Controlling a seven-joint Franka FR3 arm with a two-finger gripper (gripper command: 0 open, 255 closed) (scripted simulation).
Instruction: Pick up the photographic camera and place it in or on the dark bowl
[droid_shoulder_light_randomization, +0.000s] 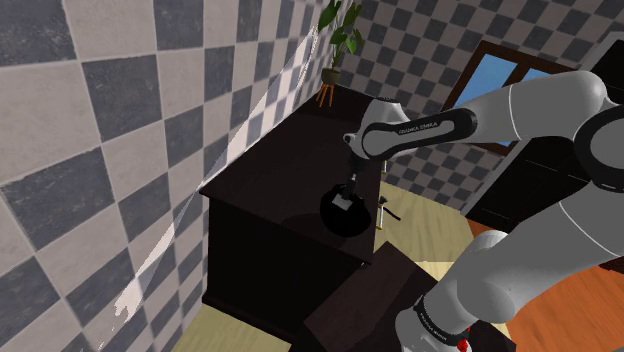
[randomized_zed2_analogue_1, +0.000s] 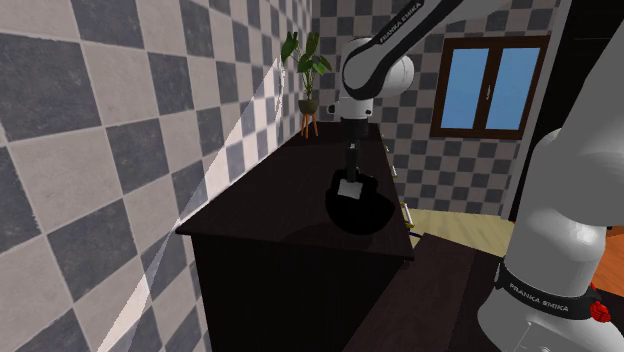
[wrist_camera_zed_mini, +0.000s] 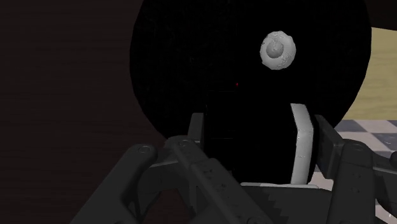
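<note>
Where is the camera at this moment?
The camera is clasped in the hand, just over the dark bowl near the cabinet top's right edge in the second exterior view.

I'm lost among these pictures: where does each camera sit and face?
Shoulder view: beside the stand, looking down on the cabinet; arm, stand show.
Second exterior view: off the cabinet's end, looking along it toward the plant; arm shows.
Wrist view: on the hand, facing the bowl; claw clasps the photographic camera.
All share the bowl.
</note>
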